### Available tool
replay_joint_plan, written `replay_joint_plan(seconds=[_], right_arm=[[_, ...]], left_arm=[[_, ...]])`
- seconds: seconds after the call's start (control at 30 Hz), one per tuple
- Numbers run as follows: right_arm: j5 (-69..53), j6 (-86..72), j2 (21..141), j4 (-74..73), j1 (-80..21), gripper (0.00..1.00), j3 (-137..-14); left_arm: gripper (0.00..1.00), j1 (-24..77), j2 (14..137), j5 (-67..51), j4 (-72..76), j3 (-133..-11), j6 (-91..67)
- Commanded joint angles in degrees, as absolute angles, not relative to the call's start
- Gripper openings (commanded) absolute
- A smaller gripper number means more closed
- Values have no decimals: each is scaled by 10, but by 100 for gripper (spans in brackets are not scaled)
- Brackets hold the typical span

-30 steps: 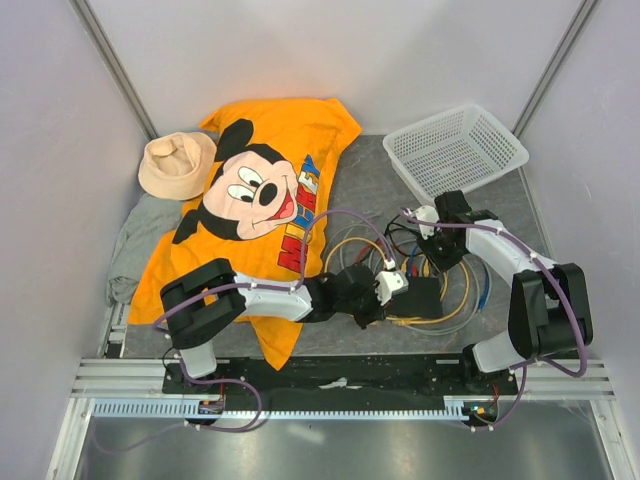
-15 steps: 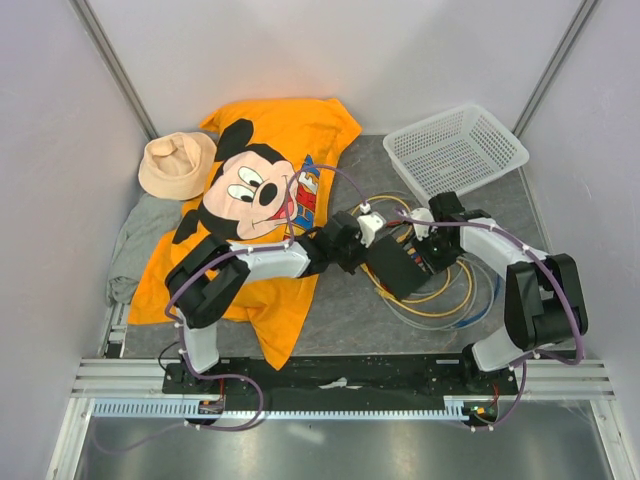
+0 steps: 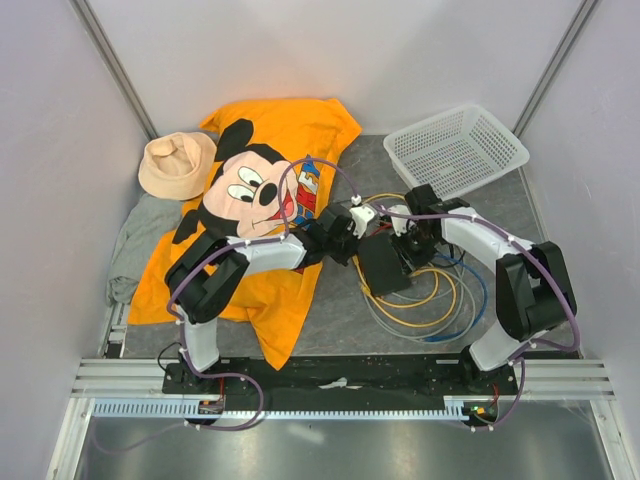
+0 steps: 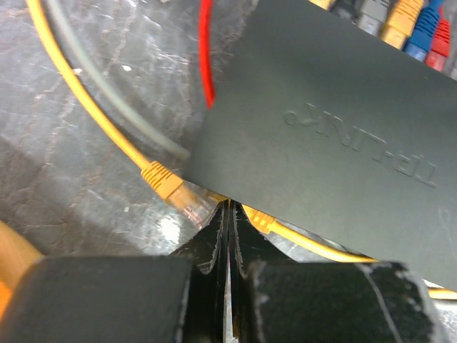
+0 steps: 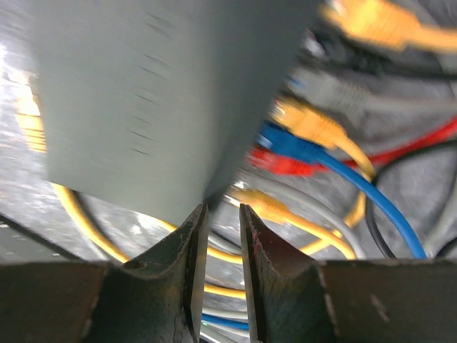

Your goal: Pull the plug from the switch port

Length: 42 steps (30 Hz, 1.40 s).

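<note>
**Switch [image 3: 383,265] laid over coiled cables [image 3: 430,300]**

A flat, matte-black box with a raised logo on its top is seen at the middle of the table [image 3: 340,325], right of the orange shirt [image 3: 290,130] and nearer than the white basket [image 3: 455,150]. Yellow, blue, red and grey plugs [image 4: 407,14] are lined along one edge. The left gripper [image 4: 227,214] is clenched tight at its left side. The right gripper [image 5: 223,214] is parted narrowly, empty, at its right side.

bright, even light; switch [image 5: 143,93] blurred in the right wrist view.
</note>
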<state>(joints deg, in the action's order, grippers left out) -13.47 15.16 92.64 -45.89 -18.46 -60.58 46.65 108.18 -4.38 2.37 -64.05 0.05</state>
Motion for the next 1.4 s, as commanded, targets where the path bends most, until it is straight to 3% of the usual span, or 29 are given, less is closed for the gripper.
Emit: replay_joint_plan(seconds=[0.0,0.23,0.43,0.73,1.07,1.23,1.37], right_arm=[[-155,132,925,-481,-200,33,-663],[-94,168,867,-413,-192,31,-699],[-54,121,970,-328,-192,24,-736],[-34,110,1099,-273,-192,21,-808],[-34,121,1130,-264,-192,22,-827],[-76,130,1142,-265,-192,23,-831],[-125,139,1159,-273,-192,23,-840]], left_arm=[[2,454,1044,-50,9,-669,10],[2,432,963,-94,-66,-654,-13],[1,426,937,-161,-76,-621,-68],[2,427,973,-244,-23,-556,-167],[2,514,976,-372,85,-515,-92],[1,565,1010,-313,165,-540,-64],[2,591,1046,-191,190,-564,-63]])
